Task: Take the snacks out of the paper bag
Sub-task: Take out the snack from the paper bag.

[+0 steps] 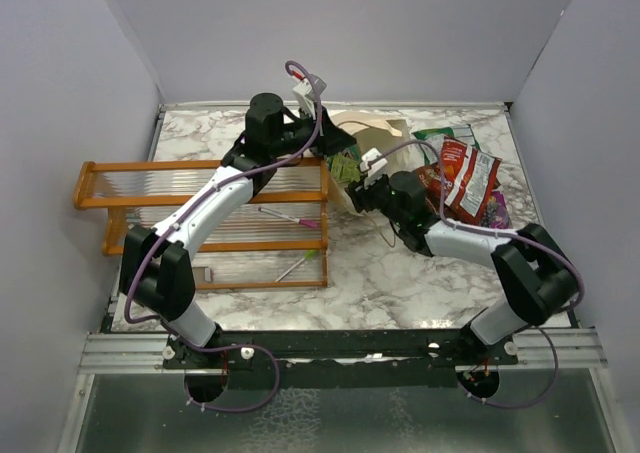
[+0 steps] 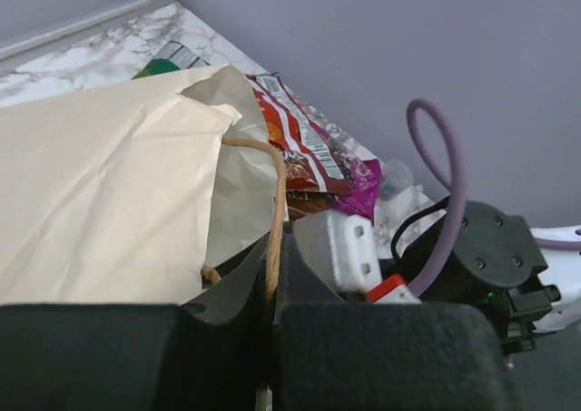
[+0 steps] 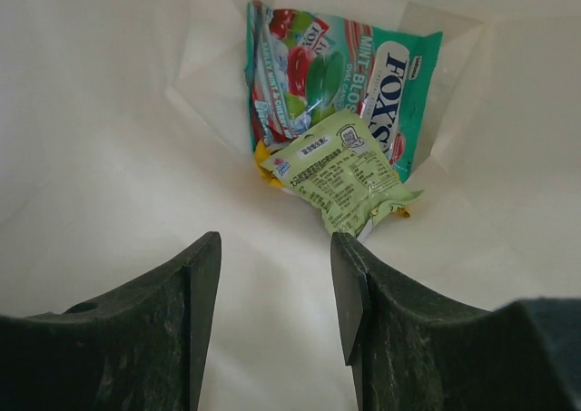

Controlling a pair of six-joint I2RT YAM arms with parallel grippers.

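marble tabletop (image 1: 380,273) bears a creased cream paper bag (image 2: 100,184), left hand (image 2: 275,266) pinching its handle (image 2: 278,189), right hand (image 3: 275,248) spread inside it.

Pale grey walls (image 1: 330,33) enclose a marble-patterned table (image 1: 380,273).

Left gripper (image 2: 272,252) jaws pinched closed, right gripper (image 3: 275,248) jaws spread apart

1. Right gripper (image 3: 275,248), jaws apart, is inside the bag (image 3: 91,157): bare floor straight ahead.
2. Farther ahead, lime packet (image 3: 349,180) overlaps teal packet (image 3: 390,75), blocking the far end.
3. Bag walls close in left and right.
4. Left gripper (image 2: 272,257) pinches the bag handle; right arm (image 2: 481,257) crowds its right side.
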